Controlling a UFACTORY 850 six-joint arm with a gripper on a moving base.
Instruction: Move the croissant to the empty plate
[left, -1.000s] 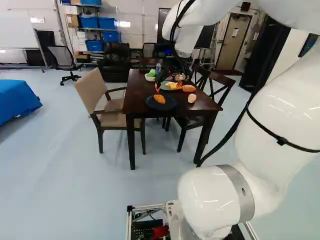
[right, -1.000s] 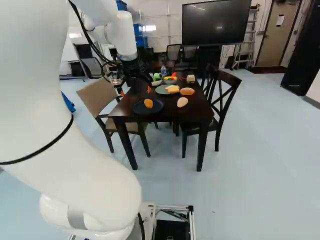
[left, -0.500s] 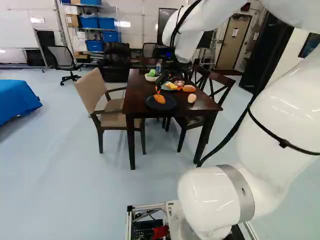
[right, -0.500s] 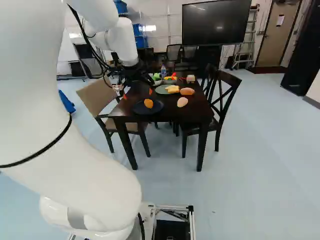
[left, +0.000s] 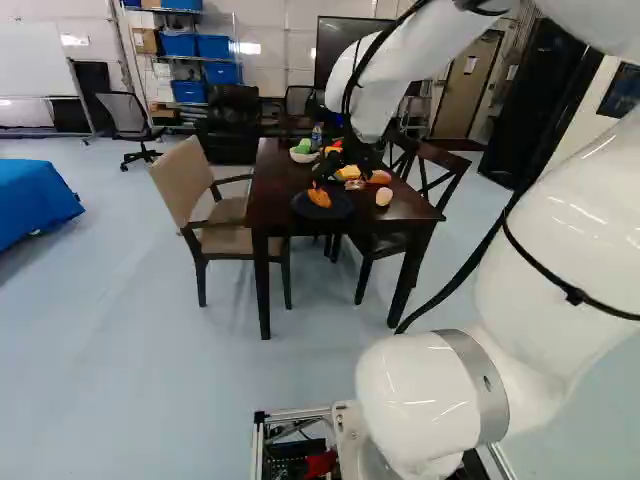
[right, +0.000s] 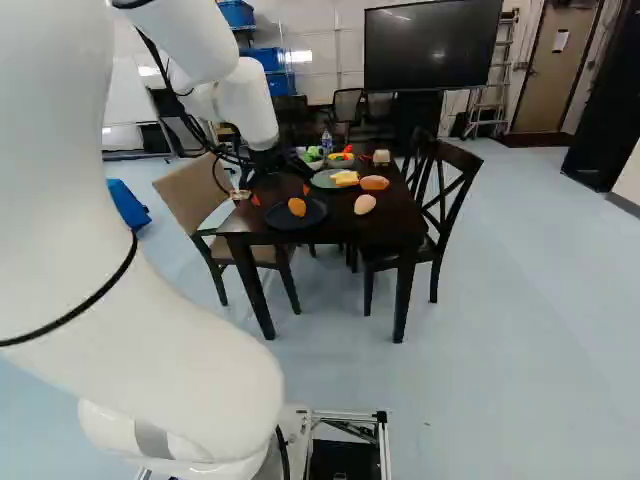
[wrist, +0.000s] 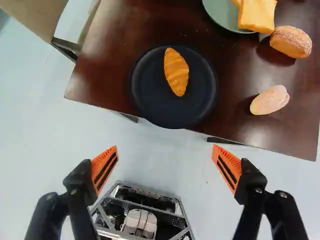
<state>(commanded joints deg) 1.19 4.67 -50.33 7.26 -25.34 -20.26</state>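
Observation:
In the right base view my gripper (right: 280, 194) hangs over the near part of the dark table, close to the black plate (right: 279, 221). The wrist view shows the gripper (wrist: 166, 162) open, its orange pads wide apart with nothing between them. Ahead of the fingers, the orange-brown croissant (wrist: 176, 72) lies on the black plate (wrist: 147, 102), untouched. A green plate (wrist: 217, 14) farther along the table bears yellow-orange bread-like pieces, so neither of these plates is bare.
Two bread rolls (wrist: 291, 41) (wrist: 270, 100) lie on the table (wrist: 107, 65) beside the plates. Farther back stand bowls (right: 341, 162) with food and a bottle (right: 327, 142). A beige armchair (left: 190, 185) and dark wooden chairs (right: 440, 205) flank the table.
The gripper has come lower and nearer to the black plate, its arm shifting in both base views. The base, croissant and plates have not moved.

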